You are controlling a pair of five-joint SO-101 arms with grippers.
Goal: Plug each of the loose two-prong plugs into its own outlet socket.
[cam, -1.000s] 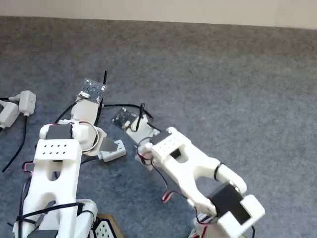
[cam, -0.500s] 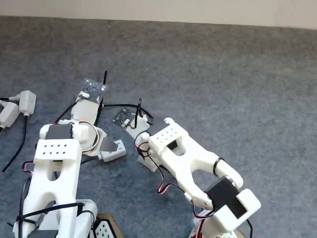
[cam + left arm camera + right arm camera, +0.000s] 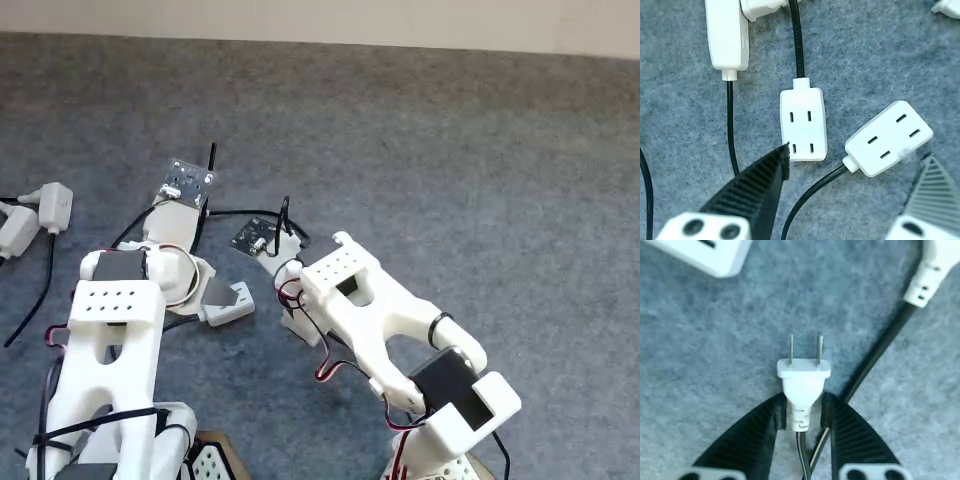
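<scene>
Fingers [image 3: 760, 432] of the right gripper [image 3: 803, 412] are part open around the white two-prong plug [image 3: 803, 382], prongs forward over the carpet [image 3: 700, 340]. The left gripper [image 3: 856, 159] hangs spread wide above the outlet sockets [image 3: 803, 131]. Grab isn't done yet, I'd say; next up is closing the right fingers on the plug.

Grey felt-like surface [image 3: 480, 180], pale wall past its far edge. By the left edge: white block [image 3: 57, 203], 2nd block [image 3: 15, 230] just beside it. Nearer the middle: straight socket [image 3: 803, 125] flat, slots up, black cord [image 3: 798, 40] out one end; angled socket [image 3: 888, 138] beside it, not touching. Two-prong plug [image 3: 802, 380] lies flat w/ black cable [image 3: 875, 355] alongside.
</scene>
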